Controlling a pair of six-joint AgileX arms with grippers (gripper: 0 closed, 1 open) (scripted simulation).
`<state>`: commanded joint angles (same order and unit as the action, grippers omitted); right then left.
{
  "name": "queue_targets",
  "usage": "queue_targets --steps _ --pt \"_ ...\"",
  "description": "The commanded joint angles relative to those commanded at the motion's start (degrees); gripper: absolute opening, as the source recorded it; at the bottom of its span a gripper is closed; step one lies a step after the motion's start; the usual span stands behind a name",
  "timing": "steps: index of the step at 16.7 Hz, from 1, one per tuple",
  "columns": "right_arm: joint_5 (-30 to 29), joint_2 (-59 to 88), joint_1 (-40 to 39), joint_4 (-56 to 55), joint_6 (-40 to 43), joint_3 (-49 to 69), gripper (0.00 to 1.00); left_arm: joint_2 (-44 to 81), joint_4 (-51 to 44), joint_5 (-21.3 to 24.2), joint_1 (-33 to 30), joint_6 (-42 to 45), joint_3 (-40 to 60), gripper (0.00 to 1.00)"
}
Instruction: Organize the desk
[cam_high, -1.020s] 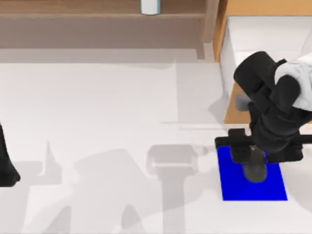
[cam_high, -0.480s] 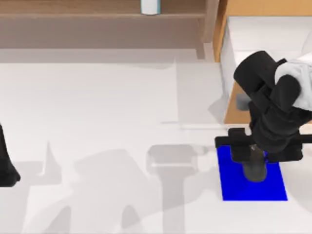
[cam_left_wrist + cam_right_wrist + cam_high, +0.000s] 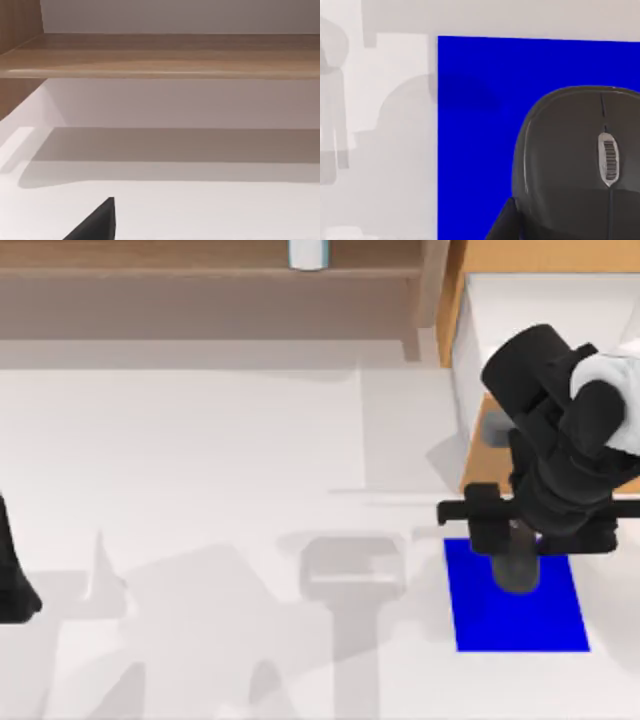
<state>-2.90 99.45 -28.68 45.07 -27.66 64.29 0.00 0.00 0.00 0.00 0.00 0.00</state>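
R gripper [image 3: 517, 540] over blue mat [image 3: 520, 615] on desk [image 3: 200, 460], mouse [image 3: 580, 160] held in fingers, L arm [image 3: 12, 570] parked left edge

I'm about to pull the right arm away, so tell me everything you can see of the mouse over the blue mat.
The mouse is dark grey with a smooth, slightly glossy, plastic-looking shell, a ribbed scroll wheel and a thin seam along its middle. It is held up over the blue mat, near the mat's far edge, at the right of the white desk. From above, the right pincer hangs right over it, hiding much of it; the pincer is holding it.
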Motion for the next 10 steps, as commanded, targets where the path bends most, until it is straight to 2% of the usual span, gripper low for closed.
queue_targets --steps 10 --pt "-0.11 -0.99 0.13 -1.31 0.04 1.11 0.00 0.00 0.00 0.00 0.00 0.00 0.00 1.00"
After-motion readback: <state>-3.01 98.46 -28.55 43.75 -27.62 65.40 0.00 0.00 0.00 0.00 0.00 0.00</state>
